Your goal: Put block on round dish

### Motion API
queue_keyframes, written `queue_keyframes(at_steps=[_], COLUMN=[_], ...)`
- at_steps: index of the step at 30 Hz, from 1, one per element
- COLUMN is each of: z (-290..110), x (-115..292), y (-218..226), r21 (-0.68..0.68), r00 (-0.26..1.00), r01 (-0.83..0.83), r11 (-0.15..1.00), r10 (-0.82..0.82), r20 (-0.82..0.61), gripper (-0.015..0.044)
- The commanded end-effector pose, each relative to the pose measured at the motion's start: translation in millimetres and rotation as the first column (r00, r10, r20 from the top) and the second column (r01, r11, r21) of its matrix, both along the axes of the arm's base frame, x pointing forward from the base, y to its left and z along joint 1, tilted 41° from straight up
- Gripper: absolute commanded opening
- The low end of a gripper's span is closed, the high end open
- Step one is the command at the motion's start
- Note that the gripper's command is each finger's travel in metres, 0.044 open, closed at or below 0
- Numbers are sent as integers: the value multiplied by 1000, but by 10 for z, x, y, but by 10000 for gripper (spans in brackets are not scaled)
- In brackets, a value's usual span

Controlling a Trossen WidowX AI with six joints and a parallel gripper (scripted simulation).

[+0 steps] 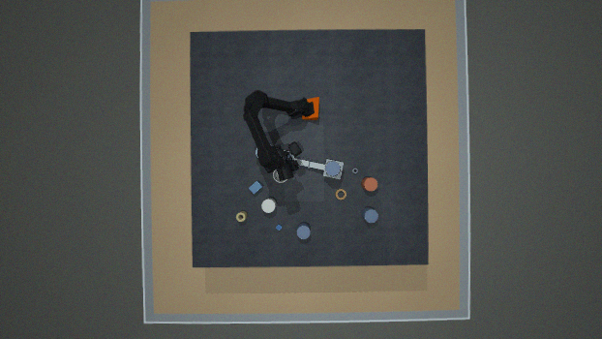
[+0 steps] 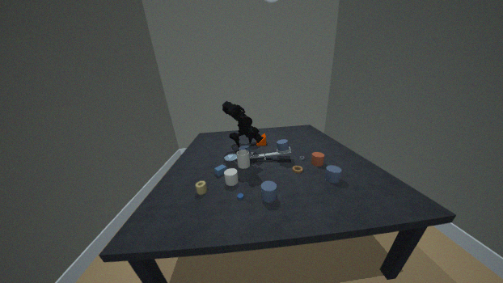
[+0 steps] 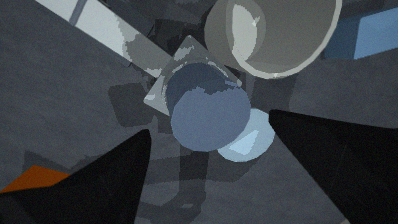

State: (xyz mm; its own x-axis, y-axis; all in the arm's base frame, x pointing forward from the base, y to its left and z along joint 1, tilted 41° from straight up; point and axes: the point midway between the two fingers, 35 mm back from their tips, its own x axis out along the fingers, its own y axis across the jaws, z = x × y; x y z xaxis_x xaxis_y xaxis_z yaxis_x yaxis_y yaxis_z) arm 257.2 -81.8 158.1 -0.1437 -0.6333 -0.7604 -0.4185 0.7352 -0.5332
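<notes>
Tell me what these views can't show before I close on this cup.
- Block: under neither cup visibly; cup walls hide it in every view.
- Near cup in the top view: covered by the arm.
- Round dish: mostly behind that cup in the wrist view.
- Balance tilt: beam too small in the exterior view.
- Open gripper: finger bases cut off, wrist view.

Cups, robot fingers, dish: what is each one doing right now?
Gripper: open, holding nothing, above the near cup.
Near cup: upside down on its balance pad.
Far cup: on the other pad, untouched.
Round dish: on the table, no block on it.
</notes>
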Motion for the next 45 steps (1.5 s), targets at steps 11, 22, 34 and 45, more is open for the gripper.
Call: queue_keyframes(at_steps=[11, 22, 34, 45], z=[-160, -293, -435, -452], x=[-26, -50, -90, -96], y=[-145, -257, -381, -395], r21=[0, -1, -4, -4], r00=[1000, 1000, 1000, 1000], r01=[-1, -1, -3, -3], r11=[1000, 1000, 1000, 1000], r10=[1, 1, 3, 3], r20=[2, 3, 2, 2], gripper=[440, 440, 440, 328])
